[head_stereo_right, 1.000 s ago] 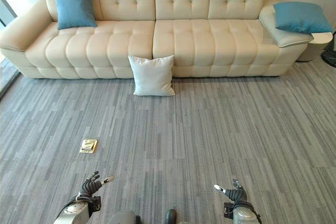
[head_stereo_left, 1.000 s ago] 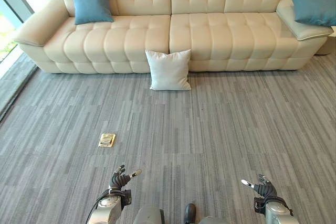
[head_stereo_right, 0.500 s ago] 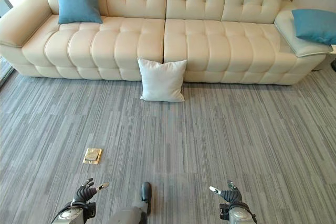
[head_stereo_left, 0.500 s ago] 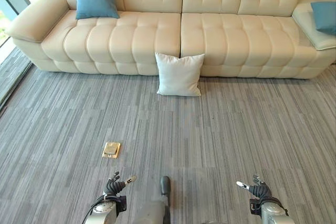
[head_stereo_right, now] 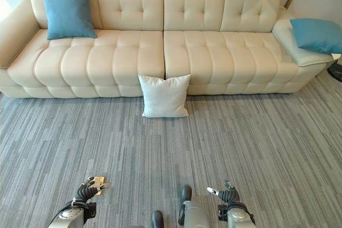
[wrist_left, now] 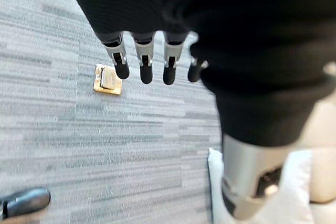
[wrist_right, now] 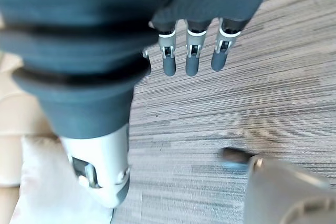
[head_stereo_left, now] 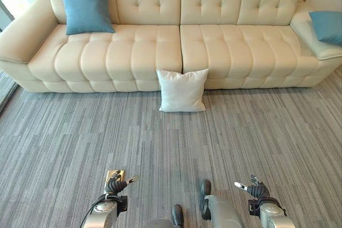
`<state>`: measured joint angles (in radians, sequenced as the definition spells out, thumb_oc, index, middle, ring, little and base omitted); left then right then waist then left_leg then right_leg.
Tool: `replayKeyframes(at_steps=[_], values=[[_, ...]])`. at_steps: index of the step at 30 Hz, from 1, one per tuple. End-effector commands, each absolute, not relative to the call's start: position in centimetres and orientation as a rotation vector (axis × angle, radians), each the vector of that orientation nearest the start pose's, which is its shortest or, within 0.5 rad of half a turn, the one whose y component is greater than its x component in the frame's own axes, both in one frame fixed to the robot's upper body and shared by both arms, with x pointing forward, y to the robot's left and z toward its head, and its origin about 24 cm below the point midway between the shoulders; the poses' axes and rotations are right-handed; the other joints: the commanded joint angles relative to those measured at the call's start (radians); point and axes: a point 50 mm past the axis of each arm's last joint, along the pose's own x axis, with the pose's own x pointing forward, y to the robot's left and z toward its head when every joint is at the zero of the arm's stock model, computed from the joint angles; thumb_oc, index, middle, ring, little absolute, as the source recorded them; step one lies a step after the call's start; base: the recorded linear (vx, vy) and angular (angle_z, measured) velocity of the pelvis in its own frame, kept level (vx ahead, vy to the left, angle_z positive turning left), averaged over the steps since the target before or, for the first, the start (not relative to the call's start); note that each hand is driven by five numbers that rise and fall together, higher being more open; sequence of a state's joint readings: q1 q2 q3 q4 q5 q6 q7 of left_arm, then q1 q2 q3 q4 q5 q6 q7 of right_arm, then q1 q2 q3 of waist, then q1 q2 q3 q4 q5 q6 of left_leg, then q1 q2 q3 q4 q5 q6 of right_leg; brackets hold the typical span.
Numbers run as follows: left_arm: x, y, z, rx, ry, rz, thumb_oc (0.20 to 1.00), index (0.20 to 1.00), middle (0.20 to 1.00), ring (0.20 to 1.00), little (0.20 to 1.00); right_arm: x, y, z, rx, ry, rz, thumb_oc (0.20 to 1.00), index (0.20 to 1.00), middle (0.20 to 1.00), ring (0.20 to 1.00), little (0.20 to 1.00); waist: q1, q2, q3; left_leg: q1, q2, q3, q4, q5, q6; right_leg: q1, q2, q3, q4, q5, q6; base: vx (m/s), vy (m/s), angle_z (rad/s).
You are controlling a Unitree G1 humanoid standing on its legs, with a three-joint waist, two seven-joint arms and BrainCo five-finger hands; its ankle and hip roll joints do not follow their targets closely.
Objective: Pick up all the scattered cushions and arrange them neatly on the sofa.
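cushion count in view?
3: blue cushion on the sofa's left seat, blue cushion on its right armrest, white cushion on the floor against its front.

cushion (head_stereo_left: 182, 90) on floor (head_stereo_left: 251, 126), against sofa (head_stereo_left: 133, 46) front.

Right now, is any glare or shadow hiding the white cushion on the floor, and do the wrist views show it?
Left eye view: the white cushion is evenly lit against the sofa front, no glare on it; a bright patch sits at the upper left corner. Left wrist view: the left hand and its dark cover block much, and part of the cushion shows beyond. Right wrist view: likewise past the right hand.
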<state>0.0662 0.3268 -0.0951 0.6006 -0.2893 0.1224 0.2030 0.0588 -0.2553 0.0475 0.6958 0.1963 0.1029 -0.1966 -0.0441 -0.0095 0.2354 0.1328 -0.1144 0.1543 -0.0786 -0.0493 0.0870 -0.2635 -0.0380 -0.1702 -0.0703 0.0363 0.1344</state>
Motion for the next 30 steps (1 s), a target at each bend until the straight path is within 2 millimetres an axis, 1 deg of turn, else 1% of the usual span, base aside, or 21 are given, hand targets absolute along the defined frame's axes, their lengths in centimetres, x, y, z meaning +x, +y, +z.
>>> replayKeyframes(at_steps=[1,4,5,6,7,8,9,10,12,13,14,16,17,18,20,22,24,27,28,29,30], values=[[18.6,25.1,-7.7,0.186,0.667,0.277,1.0,1.0,1.0,1.0,1.0,16.5,-25.9,-10.4,-0.205,0.823,-0.357,1.0,1.0,1.0,1.0,1.0,-0.014,-0.005,-0.005,0.139,0.085,-0.028,0.004,-0.082,-0.093,0.097,-0.01,-0.063,-0.017,0.019,0.03,0.54,-0.152,0.13],[18.2,24.7,-8.0,0.168,0.675,0.275,1.0,1.0,1.0,1.0,1.0,16.5,-26.3,-10.3,-0.214,0.825,-0.359,1.0,1.0,1.0,1.0,1.0,-0.016,0.004,-0.026,0.16,0.103,-0.038,0.058,-0.08,-0.105,0.143,-0.005,-0.086,-0.015,0.045,0.01,0.67,-0.241,0.08],[17.9,24.5,-8.2,0.138,0.682,0.28,1.0,1.0,1.0,1.0,1.0,16.6,-26.8,-10.0,-0.221,0.818,-0.362,1.0,1.0,1.0,1.0,1.0,-0.019,0.022,-0.036,0.153,0.131,-0.051,0.152,-0.023,-0.136,0.172,0.008,-0.1,0.02,0.02,-0.017,0.36,-0.167,0.2],[17.9,24.5,-8.2,0.138,0.682,0.28,1.0,1.0,1.0,1.0,1.0,16.6,-26.8,-10.0,-0.221,0.818,-0.362,1.0,1.0,1.0,1.0,1.0,-0.019,0.02,-0.036,0.151,0.129,-0.051,0.154,-0.022,-0.135,0.171,0.007,-0.099,0.019,0.022,-0.018,0.67,-0.348,0.05],[17.6,24.2,-8.4,0.11,0.688,0.288,1.0,1.0,1.0,1.0,1.0,16.6,-27.3,-9.8,-0.226,0.806,-0.368,1.0,1.0,1.0,1.0,1.0,-0.014,0.032,-0.039,0.101,0.145,-0.055,0.309,0.078,-0.176,0.215,0.017,-0.109,0.02,-0.011,-0.043,0.46,-0.286,0.04],[17.6,24.1,-8.5,0.089,0.692,0.297,1.0,1.0,1.0,1.0,1.0,16.8,-27.4,-9.6,-0.22,0.794,-0.374,1.0,1.0,1.0,1.0,1.0,-0.011,0.031,-0.034,0.062,0.15,-0.054,0.402,0.116,-0.189,0.238,0.018,-0.113,0.017,-0.027,-0.056,0.46,-0.285,0.08],[17.6,24.1,-8.5,0.089,0.692,0.297,1.0,1.0,1.0,1.0,1.0,16.8,-27.4,-9.6,-0.22,0.793,-0.374,1.0,1.0,1.0,1.0,1.0,-0.012,0.029,-0.035,0.057,0.148,-0.055,0.406,0.116,-0.188,0.237,0.017,-0.114,0.015,-0.025,-0.057,0.36,-0.252,0.02],[17.7,23.9,-8.5,0.073,0.687,0.3,1.0,1.0,1.0,1.0,1.0,17.0,-27.7,-9.4,-0.219,0.786,-0.387,1.0,1.0,1.0,1.0,1.0,-0.001,0.022,-0.016,-0.01,0.156,-0.04,0.535,0.143,-0.2,0.278,0.015,-0.117,0.011,-0.057,-0.08,0.2,-0.148,-0.08],[17.8,23.8,-8.6,0.063,0.687,0.307,1.0,1.0,1.0,1.0,1.0,17.0,-27.7,-9.4,-0.221,0.789,-0.392,1.0,1.0,1.0,1.0,1.0,0.004,0.019,-0.007,-0.036,0.166,-0.026,0.565,0.131,-0.193,0.294,0.016,-0.12,0.013,-0.076,-0.091,0.32,-0.193,-0.12],[17.6,23.5,-8.8,0.055,0.7,0.305,1.0,1.0,1.0,1.0,1.0,16.8,-27.8,-9.5,-0.221,0.799,-0.4,1.0,1.0,1.0,1.0,1.0,0.013,0.015,0.005,-0.104,0.155,-0.022,0.545,0.075,-0.181,0.327,0.011,-0.115,0.014,-0.097,-0.092,0.31,-0.164,-0.07],[17.7,23.5,-8.8,0.055,0.699,0.305,1.0,1.0,1.0,1.0,1.0,16.8,-27.8,-9.5,-0.221,0.799,-0.4,1.0,1.0,1.0,1.0,1.0,0.013,0.011,0.006,-0.11,0.151,-0.017,0.549,0.077,-0.174,0.324,0.005,-0.12,0.012,-0.093,-0.094,0.31,-0.14,-0.09],[17.4,23.4,-9.0,0.055,0.712,0.301,1.0,1.0,1.0,1.0,1.0,16.6,-28.0,-9.6,-0.221,0.808,-0.404,1.0,1.0,1.0,1.0,1.0,0.019,-0.002,0.01,-0.161,0.14,-0.008,0.493,0.023,-0.144,0.356,-0.003,-0.116,0.001,-0.104,-0.092,0.31,-0.085,-0.1],[17.0,23.4,-9.2,0.067,0.727,0.29,1.0,1.0,1.0,1.0,1.0,16.5,-27.8,-9.7,-0.225,0.815,-0.4,1.0,1.0,1.0,1.0,1.0,0.026,-0.013,0.01,-0.199,0.118,-0.027,0.357,-0.013,-0.125,0.384,-0.01,-0.113,-0.007,-0.119,-0.087,0.33,-0.069,-0.11],[17.0,23.4,-9.2,0.067,0.727,0.29,1.0,1.0,1.0,1.0,1.0,16.5,-27.8,-9.7,-0.225,0.815,-0.4,1.0,1.0,1.0,1.0,1.0,0.025,-0.014,0.009,-0.199,0.116,-0.027,0.354,-0.01,-0.124,0.383,-0.011,-0.115,-0.008,-0.118,-0.086,0.34,-0.039,-0.04],[16.6,23.3,-9.4,0.07,0.742,0.292,1.0,1.0,1.0,1.0,1.0,16.4,-27.6,-9.8,-0.235,0.818,-0.389,1.0,1.0,1.0,1.0,1.0,0.028,-0.01,0.006,-0.2,0.108,-0.077,0.184,0.04,-0.127,0.406,-0.005,-0.115,-0.002,-0.138,-0.091,0.28,0.0,0.05],[16.3,23.4,-9.5,0.072,0.751,0.296,1.0,1.0,1.0,1.0,1.0,16.5,-27.5,-9.7,-0.252,0.814,-0.374,1.0,1.0,1.0,1.0,1.0,0.028,0.001,0.003,-0.225,0.11,-0.134,0.016,0.14,-0.149,0.434,0.012,-0.118,0.003,-0.166,-0.099,0.38,0.022,-0.05],[15.9,23.6,-9.7,0.088,0.769,0.3,1.0,1.0,1.0,1.0,1.0,16.4,-27.4,-9.8,-0.258,0.818,-0.369,1.0,1.0,1.0,1.0,1.0,0.018,0.004,-0.001,-0.296,0.111,-0.141,-0.009,0.154,-0.186,0.486,0.021,-0.11,0.007,-0.195,-0.105,0.48,0.092,0.25],[15.6,24.0,-9.7,0.095,0.777,0.311,1.0,1.0,1.0,1.0,1.0,16.4,-27.3,-9.8,-0.26,0.823,-0.362,1.0,1.0,1.0,1.0,1.0,0.027,0.004,-0.013,-0.297,0.111,-0.116,-0.009,0.174,-0.19,0.516,0.02,-0.092,0.013,-0.206,-0.1,0.49,0.151,0.25],[15.0,24.4,-9.8,0.091,0.788,0.333,1.0,1.0,1.0,1.0,1.0,16.3,-26.9,-10.0,-0.268,0.834,-0.339,1.0,1.0,1.0,1.0,1.0,0.038,0.002,-0.029,-0.274,0.107,-0.131,-0.009,0.168,-0.169,0.54,0.021,-0.067,0.017,-0.225,-0.094,0.39,0.14,-0.04],[15.0,24.5,-9.9,0.098,0.793,0.331,1.0,1.0,1.0,1.0,1.0,16.2,-26.7,-10.2,-0.27,0.838,-0.327,1.0,1.0,1.0,1.0,1.0,0.041,0.0,-0.036,-0.27,0.1,-0.147,-0.009,0.196,-0.166,0.552,0.016,-0.07,0.024,-0.232,-0.087,0.75,0.307,-0.32],[15.0,24.8,-9.9,0.108,0.797,0.335,1.0,1.0,1.0,1.0,1.0,16.4,-26.4,-10.3,-0.278,0.84,-0.307,1.0,1.0,1.0,1.0,1.0,0.042,-0.015,-0.06,-0.247,0.079,-0.142,-0.009,0.182,-0.137,0.548,-0.015,-0.061,0.082,-0.234,-0.069,0.52,0.233,-0.4]])
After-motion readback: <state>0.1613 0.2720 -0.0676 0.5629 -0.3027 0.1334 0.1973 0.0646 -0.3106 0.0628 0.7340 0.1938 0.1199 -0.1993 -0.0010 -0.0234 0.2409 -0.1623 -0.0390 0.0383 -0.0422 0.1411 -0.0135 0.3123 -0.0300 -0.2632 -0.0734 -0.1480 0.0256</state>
